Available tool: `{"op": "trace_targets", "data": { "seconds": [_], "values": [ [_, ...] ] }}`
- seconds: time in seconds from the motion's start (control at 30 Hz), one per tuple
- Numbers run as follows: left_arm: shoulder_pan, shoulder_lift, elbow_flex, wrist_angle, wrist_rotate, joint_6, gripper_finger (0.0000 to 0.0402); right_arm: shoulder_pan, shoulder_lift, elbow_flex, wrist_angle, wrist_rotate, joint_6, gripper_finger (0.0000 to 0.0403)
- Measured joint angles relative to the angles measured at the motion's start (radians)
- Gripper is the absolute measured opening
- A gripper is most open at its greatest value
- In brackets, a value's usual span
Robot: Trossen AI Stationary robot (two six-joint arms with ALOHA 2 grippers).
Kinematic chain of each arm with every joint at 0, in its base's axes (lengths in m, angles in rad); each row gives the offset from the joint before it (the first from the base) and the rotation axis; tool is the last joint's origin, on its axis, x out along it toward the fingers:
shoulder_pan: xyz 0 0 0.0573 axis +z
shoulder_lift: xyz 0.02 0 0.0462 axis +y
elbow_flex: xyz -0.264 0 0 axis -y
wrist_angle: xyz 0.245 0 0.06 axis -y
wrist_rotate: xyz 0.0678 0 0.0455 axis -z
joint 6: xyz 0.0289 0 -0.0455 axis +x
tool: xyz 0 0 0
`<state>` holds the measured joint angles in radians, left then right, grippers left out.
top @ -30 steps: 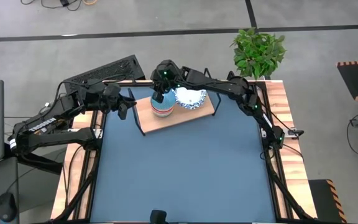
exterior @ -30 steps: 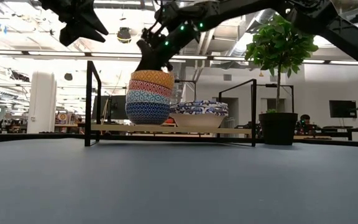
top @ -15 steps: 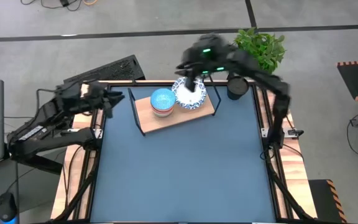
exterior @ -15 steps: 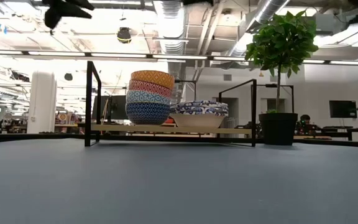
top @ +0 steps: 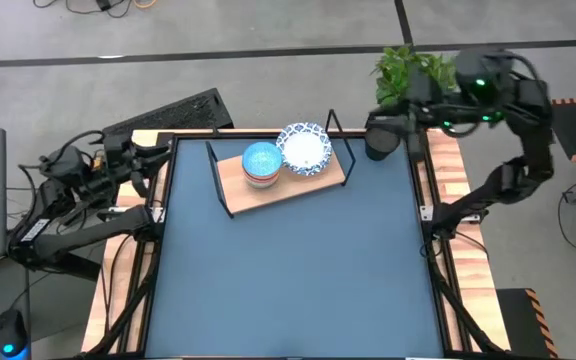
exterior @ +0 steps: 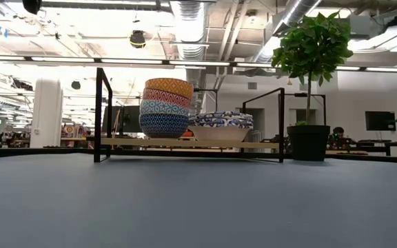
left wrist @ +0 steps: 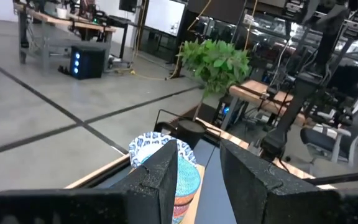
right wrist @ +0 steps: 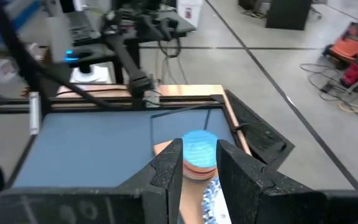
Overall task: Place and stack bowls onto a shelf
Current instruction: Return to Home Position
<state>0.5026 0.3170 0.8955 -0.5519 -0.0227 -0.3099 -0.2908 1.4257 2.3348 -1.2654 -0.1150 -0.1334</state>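
On the wooden shelf [top: 286, 186] at the table's far side stand two stacks of bowls. The small stack [top: 261, 160] has a light blue bowl on top; in the low view [exterior: 165, 107] it rests on a dark blue patterned bowl. Beside it, toward the right, sits the white, blue-rimmed stack [top: 305, 148], which rests on the board [exterior: 191, 143]. My left gripper [top: 163, 155] hovers open and empty over the table's far left corner, pointing toward the shelf [left wrist: 199, 149]. My right gripper [top: 380, 120] hangs high over the far right corner, open and empty [right wrist: 199, 149].
A black pot [top: 378, 143] stands at the far right corner, with a plant [top: 416, 75] growing out of it. A large black case stands beyond the far left corner. The blue tabletop [top: 288, 270] stretches bare in front of the shelf.
My right gripper has risen from just above the small bowl stack and swung fast toward the table's far right corner. My left gripper has drawn back toward the left edge and slightly up. Both stacks stay still on the shelf.
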Motion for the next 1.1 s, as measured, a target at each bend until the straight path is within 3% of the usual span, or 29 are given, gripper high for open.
{"op": "trace_targets", "data": {
  "seconds": [0.13,0.3,0.53,0.63,0.77,0.83,0.93,1.1],
  "values": [
    [0.0,-0.028,0.0,-0.024,0.006,0.022,0.0106,0.062,-0.049,-0.027,-0.027,0.0,0.001,0.0123],
    [0.0,-0.05,0.0,-0.042,0.095,0.03,0.0106,0.127,-0.169,-0.272,-0.014,0.001,-0.01,0.0123],
    [0.0,-0.071,0.0,-0.081,0.202,0.107,0.0106,0.14,-0.436,-0.754,0.394,0.002,0.02,0.0123],
    [0.0,-0.069,0.0,-0.115,0.195,0.03,0.0106,0.14,-0.535,-0.919,0.551,0.017,0.073,0.0123],
    [0.0,-0.07,0.0,-0.098,0.288,-0.014,0.0106,0.139,-0.653,-1.098,0.584,0.027,0.14,0.0123],
    [0.0,-0.076,0.0,-0.095,0.337,-0.024,0.0106,0.156,-0.713,-1.207,0.683,-0.005,0.162,0.0123],
    [0.0,-0.106,-0.006,-0.08,0.356,-0.026,0.0106,0.188,-0.802,-1.381,0.856,-0.063,0.207,0.0123],
    [0.0,-0.233,-0.088,-0.02,0.359,-0.049,0.0106,0.207,-0.958,-1.599,1.059,-0.065,0.266,0.0123]
  ]
}}
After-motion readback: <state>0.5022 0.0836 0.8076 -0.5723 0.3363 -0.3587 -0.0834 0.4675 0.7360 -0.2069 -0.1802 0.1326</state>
